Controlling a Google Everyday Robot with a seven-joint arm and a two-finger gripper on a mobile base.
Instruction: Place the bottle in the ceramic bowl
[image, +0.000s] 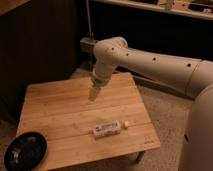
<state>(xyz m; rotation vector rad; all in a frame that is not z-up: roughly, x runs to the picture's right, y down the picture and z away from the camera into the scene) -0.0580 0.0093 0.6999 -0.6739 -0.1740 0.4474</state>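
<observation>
the robot's arm reaches in over the wooden counter, and its jaws hang pointing down above the middle of the board, clear of the surface. they stand part open and have hold of nothing. the bottle lies on its side on the counter, nearer the front edge than the jaws and a little to their right as i look at it, well apart from them, with its pale cap end turned towards the right. the ceramic bowl sits far off to the other side of the jaws, down at the front left corner of the counter, and from here i see nothing inside it. so, to my eye, the job has barely begun: no grasp is made and the bottle is nowhere near the bowl. what is left is nearly everything, which means coming down over the bottle, closing on it, carrying it across the board and setting it in the bowl.
</observation>
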